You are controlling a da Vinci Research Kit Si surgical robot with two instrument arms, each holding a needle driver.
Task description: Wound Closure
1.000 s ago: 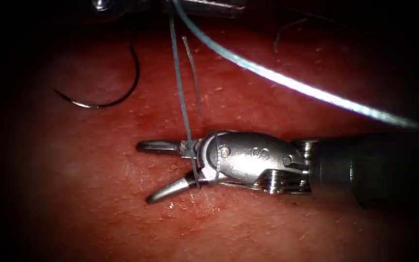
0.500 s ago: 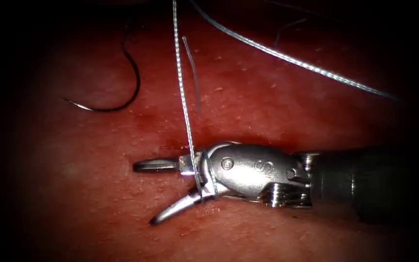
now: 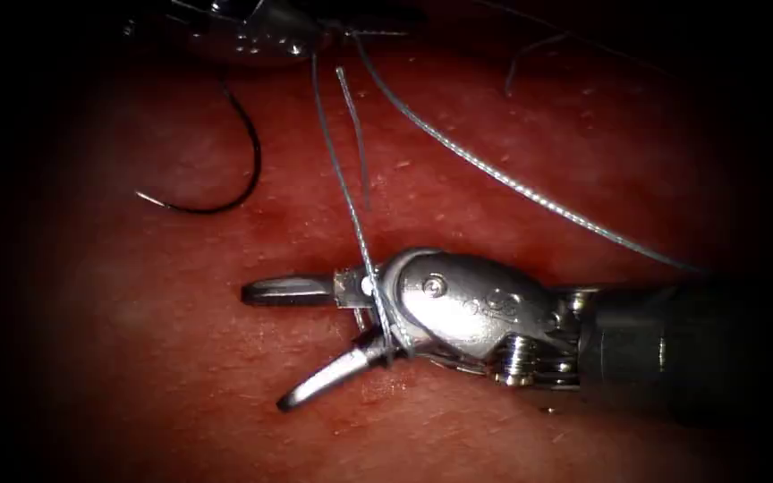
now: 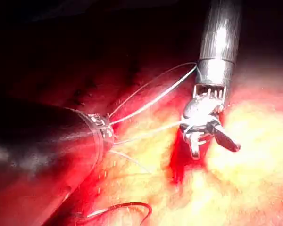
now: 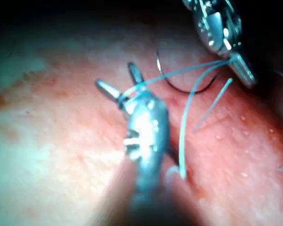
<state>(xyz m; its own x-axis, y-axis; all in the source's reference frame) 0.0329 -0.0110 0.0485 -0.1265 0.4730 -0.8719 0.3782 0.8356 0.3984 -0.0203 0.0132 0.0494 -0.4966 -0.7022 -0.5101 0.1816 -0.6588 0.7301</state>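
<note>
My right tool (image 3: 263, 347) comes in from the right and lies low over the tissue (image 3: 136, 358), jaws open with nothing between them. A loop of thread (image 3: 378, 313) is wound around the base of its jaws. From there the thread climbs to my left tool (image 3: 351, 31) at the top edge, which is shut on it. The right wrist view shows the left tool (image 5: 240, 68) pinching the thread above the open right tool (image 5: 115, 76). The dark curved needle (image 3: 230, 152) lies free on the tissue, left of the thread. No tool holds it.
A short cut end of thread (image 3: 355, 134) lies beside the rising strand. A long strand (image 3: 512, 183) trails off to the right across the tissue. In the left wrist view, a dark red shadow falls on the tissue under the right tool (image 4: 213, 150).
The left tool has come back into view at the top. The long strand to the right has dropped lower. The right tool has tilted a little, with the loop still around its jaws.
</note>
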